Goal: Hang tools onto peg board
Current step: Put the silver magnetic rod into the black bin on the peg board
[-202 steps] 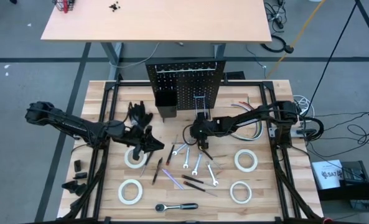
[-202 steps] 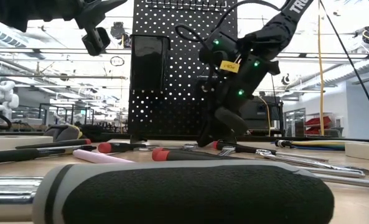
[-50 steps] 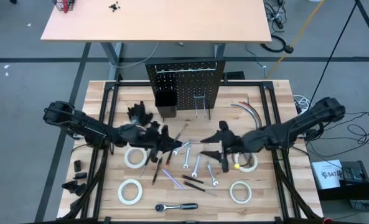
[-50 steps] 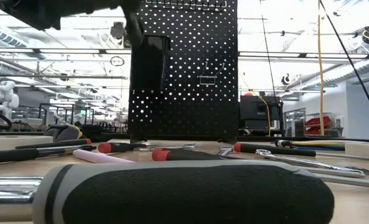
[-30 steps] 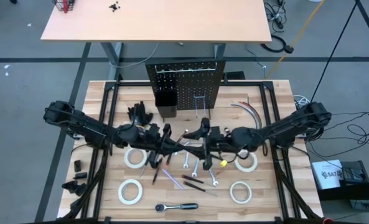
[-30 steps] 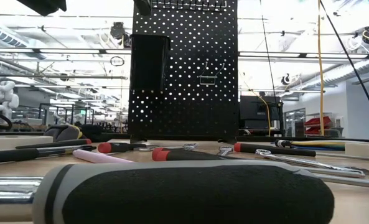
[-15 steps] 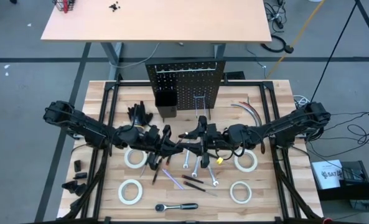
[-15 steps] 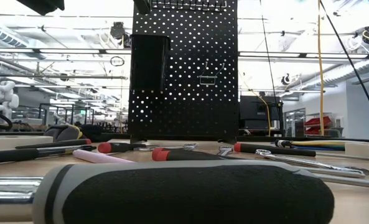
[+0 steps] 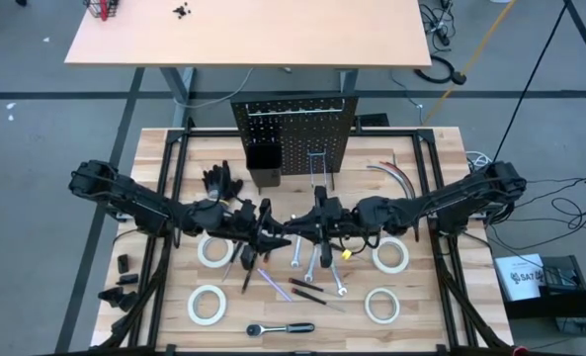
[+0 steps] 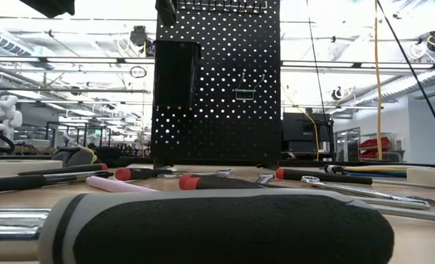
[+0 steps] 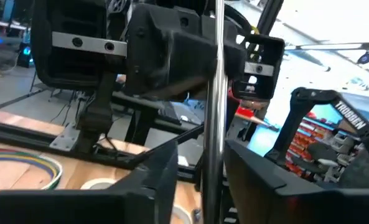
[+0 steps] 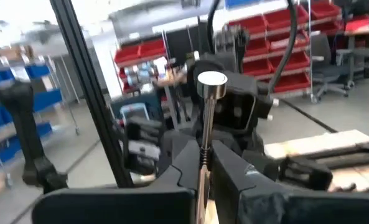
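The right gripper (image 12: 204,163) is clamping its fingers on a slim silver tool (image 12: 206,112), which is standing out lengthwise past the fingertips. The left gripper (image 11: 204,169) is meeting it above the table's middle. Its fingers (image 11: 164,171) are standing apart, and the shaft is crossing the gap between them without touching. The peg board (image 9: 293,138) is lying beyond both grippers. The right one is seeming nearer to its hooks, so it is probably carrying the tool there.

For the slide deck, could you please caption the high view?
Both arms meet mid-table, handing a slim silver tool from left gripper to right gripper, before the peg board.
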`<state>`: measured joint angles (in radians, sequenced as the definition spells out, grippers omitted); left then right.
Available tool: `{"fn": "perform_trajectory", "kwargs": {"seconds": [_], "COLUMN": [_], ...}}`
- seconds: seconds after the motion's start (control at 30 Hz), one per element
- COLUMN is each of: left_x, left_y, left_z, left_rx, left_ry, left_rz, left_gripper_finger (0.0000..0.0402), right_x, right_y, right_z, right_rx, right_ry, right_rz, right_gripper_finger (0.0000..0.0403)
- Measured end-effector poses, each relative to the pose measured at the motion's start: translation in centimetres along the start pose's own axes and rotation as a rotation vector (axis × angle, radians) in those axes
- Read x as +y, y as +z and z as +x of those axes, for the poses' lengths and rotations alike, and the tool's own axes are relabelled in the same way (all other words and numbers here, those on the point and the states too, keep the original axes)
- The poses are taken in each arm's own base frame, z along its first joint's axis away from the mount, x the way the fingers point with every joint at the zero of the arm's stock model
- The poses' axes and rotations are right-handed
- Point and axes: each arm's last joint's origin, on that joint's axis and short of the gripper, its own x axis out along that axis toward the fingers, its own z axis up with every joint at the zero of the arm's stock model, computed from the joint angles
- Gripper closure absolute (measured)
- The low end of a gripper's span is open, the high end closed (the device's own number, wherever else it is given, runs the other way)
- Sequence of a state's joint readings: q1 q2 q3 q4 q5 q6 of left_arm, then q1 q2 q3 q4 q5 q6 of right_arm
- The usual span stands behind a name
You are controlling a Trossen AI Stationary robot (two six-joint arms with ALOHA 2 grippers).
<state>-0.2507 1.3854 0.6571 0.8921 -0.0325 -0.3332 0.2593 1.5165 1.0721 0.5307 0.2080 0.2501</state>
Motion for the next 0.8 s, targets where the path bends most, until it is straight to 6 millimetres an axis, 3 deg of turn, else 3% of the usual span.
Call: {"fn": "perform_trajectory", "kwargs": {"seconds": [0.2,0.4,0.57,0.8], "left_x": [1.0,1.1,0.6,0.4], "left_y": [1.2,4.1,5.4,5.7], "left_z": [-1.8,-5.8,-9.1,-11.1], "left_rx": [0.148,0.248,0.294,0.319], "left_ry": [0.098,0.191,0.271,0.368], "left_rz": [0.034,0.037,-0.033,-0.038], "left_gripper_finger": [0.0242,0.0240,0.0240,0.0240], "right_x": [-0.3,-1.4,-2.8,-4.1], "right_y": [0.6,2.8,4.0,6.4], "right_z": [-0.6,-1.6,-1.6,0.8], "right_rx": [0.023,-0.018,-0.109,-0.167], "right_ry": [-0.016,-0.048,-0.142,-0.295], "right_rz": [-0.056,-0.090,-0.151,-0.321], "right_gripper_finger": [0.0391,0.0391,0.0391,0.0391]}}
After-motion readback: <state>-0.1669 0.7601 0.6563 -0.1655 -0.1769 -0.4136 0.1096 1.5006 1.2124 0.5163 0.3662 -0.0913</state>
